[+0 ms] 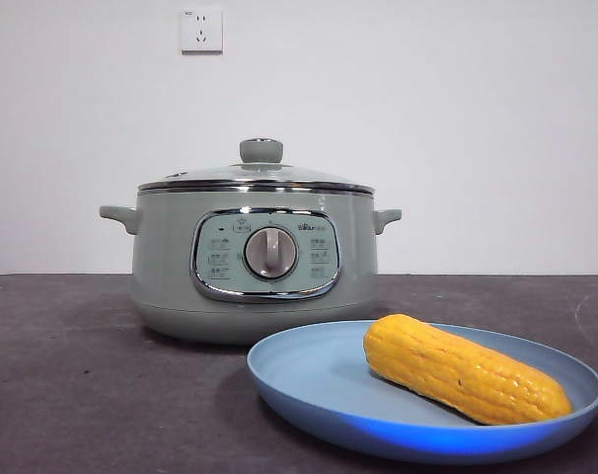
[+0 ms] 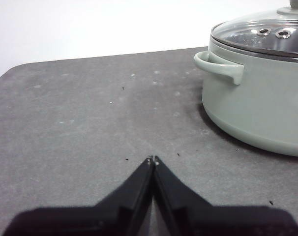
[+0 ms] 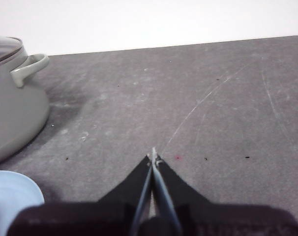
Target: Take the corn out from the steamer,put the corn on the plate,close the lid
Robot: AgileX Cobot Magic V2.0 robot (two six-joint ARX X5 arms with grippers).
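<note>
1. Nearest the front camera: the light-blue plate [image 1: 309,380] sat just in front of the steamer [image 1: 171,267], offset toward one handle side. Placement made sense as a short transfer path from pot to plate.
2. The corn [image 1: 464,368] lay flat inside the plate, on the half away from the steamer's dial, tapered end pointing away from the pot. It rested on its side, so it looked stable, not prone to rolling over the raised rim.
3. The glass lid [image 1: 255,180] sat level on the steamer, steel rim seated all round, green knob up. No gap visible in front or left wrist view.
4. The left gripper [image 2: 153,159] was closed and empty, jaw tips touching, parked over bare tabletop [image 2: 80,123] beside the steamer's handle [image 2: 223,66], well apart from it.
5. The right gripper [image 3: 153,156] was likewise pinched closed on nothing, over the table on the steamer's other side, with the plate's edge just in its view.
6. Judgement: corn out, plated, lid on. Task looked complete; both arms seemed retracted clear of the pot.
</note>
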